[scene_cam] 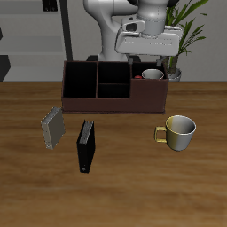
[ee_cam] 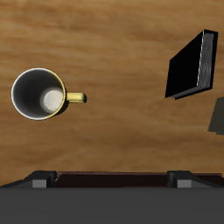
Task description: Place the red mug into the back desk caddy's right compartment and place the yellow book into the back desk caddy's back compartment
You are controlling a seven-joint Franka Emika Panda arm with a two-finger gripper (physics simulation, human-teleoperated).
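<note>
Wood table – potted plant behind – grey wall.

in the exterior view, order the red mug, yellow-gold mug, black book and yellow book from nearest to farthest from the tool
1. red mug, in the back desk caddy under the tool
2. yellow-gold mug, nearer the front
3. black book, standing mid-table
4. yellow book, beyond it

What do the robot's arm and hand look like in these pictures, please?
The arm is built of rounded, glossy white segments with darker grey joints. The hand is a boxy white block with small dark marks on its face. In the wrist view its underside shows as a flat dark grey bar. No cables are visible.
</note>
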